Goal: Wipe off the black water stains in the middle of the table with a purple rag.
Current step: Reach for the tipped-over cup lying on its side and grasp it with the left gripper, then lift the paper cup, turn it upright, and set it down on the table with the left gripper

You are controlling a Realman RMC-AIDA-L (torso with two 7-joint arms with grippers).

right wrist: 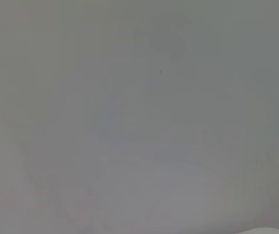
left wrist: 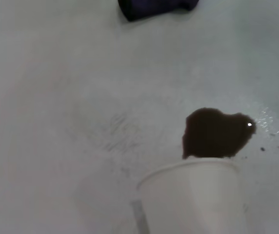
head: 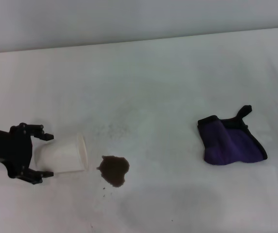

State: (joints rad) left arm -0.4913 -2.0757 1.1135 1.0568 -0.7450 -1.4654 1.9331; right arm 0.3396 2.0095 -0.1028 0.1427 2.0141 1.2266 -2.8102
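The black water stains [head: 114, 170] form a small dark blot with a few specks on the white table [head: 153, 82], left of centre. In the left wrist view the black water stains [left wrist: 216, 134] lie just past the cup's rim. The purple rag [head: 231, 143], folded with black edging and a loop tab, lies to the right, well apart from the blot; its edge also shows as the purple rag [left wrist: 154, 7] in the left wrist view. My left gripper [head: 46, 155] is at the far left, open, its fingers straddling the base of a tipped cup. My right gripper is out of view.
A white paper cup [head: 63, 154] lies on its side between the left fingers, mouth toward the blot; it fills the near part of the left wrist view as the white paper cup [left wrist: 193, 200]. The right wrist view shows only bare white surface.
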